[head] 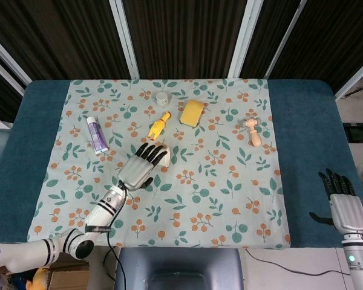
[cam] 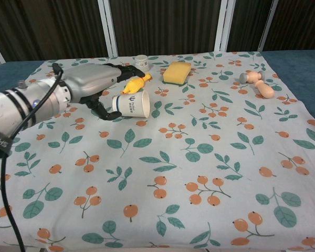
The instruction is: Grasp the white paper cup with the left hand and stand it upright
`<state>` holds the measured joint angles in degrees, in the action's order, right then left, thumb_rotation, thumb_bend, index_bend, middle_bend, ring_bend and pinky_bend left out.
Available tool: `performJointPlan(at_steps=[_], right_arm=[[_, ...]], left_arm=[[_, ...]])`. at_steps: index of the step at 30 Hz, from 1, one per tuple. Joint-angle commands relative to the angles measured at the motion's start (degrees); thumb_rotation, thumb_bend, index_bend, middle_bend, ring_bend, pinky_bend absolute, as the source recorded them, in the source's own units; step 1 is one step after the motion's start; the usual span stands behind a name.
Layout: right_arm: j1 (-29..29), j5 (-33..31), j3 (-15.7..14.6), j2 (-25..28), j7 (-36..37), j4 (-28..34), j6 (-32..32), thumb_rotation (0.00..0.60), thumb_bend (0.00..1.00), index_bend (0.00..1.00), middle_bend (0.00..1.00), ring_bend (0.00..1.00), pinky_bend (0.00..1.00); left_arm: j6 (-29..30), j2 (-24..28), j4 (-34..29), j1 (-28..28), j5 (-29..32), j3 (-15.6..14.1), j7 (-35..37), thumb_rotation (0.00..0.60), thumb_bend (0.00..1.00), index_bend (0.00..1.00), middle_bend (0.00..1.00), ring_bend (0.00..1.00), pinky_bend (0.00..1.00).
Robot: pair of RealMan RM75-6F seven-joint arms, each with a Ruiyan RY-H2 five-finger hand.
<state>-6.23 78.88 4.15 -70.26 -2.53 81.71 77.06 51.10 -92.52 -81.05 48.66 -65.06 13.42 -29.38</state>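
The left hand (cam: 92, 84) has its fingers open and stretched out above the white paper cup (cam: 132, 104), thumb curling underneath near the cup's closed end, so it isn't gripping the cup. The cup is on its side or close to it, mouth facing toward the right edge of the table (head: 302, 121), a little left of the middle of the flowered cloth (head: 230, 199); from overhead only its rim end (head: 163, 156) peeks out past the fingers. To finish the step well, I'd say the wrist needs to roll so the mouth turns up and the base comes down flat on the cloth, with the squeeze kept light, since thin paper walls will likely buckle. Letting go only once the base sits level matters, because the cloth may wrinkle and tip it. There's a yellow toy (cam: 135, 83) just beyond the cup toward the far edge, close enough that the fingers could brush it on the way round. The right hand (head: 342, 205) hangs fingers apart, holding nothing, off by the table's near right corner.
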Motion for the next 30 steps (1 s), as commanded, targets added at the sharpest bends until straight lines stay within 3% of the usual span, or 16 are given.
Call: performJointPlan(at_steps=[1,7,13,22,30], right_arm=[[0.05,-0.26,0.11,-0.07,0.54,-0.47,-0.15,0.600,0.01,0.00,0.00,0.00,0.00],[0.12,-0.63,0.19,-0.26,1.71,-1.63,-0.53,0.600,0.01,0.00,0.00,0.00,0.00],[0.00,-0.72,0.26,-0.59,2.56,-2.59,-0.93,0.600,0.01,0.00,0.00,0.00,0.00],[0.10,-0.82,0.32,-0.66,3.34,-3.28,-1.03,0.600,0.01,0.00,0.00,0.00,0.00],[0.10,-0.75,0.32,-0.52,4.03,-3.62,-1.19,0.600,0.01,0.00,0.00,0.00,0.00]], left_arm=[[-3.33,-3.11,-2.66,8.48,21.88,5.69,-13.53,0.600,0.33,0.00,0.00,0.00,0.00],[-1.03,-5.51,-0.70,15.47,41.67,6.50,-21.27,0.600,0.33,0.00,0.00,0.00,0.00],[1.58,-8.40,3.31,20.38,51.77,6.55,-24.81,0.600,0.32,0.00,0.00,0.00,0.00],[7.21,-12.72,9.35,23.86,48.78,4.33,-27.76,0.600,0.32,0.00,0.00,0.00,0.00],[5.98,-13.61,12.42,24.66,56.47,5.54,-32.15,0.600,0.32,0.00,0.00,0.00,0.00]])
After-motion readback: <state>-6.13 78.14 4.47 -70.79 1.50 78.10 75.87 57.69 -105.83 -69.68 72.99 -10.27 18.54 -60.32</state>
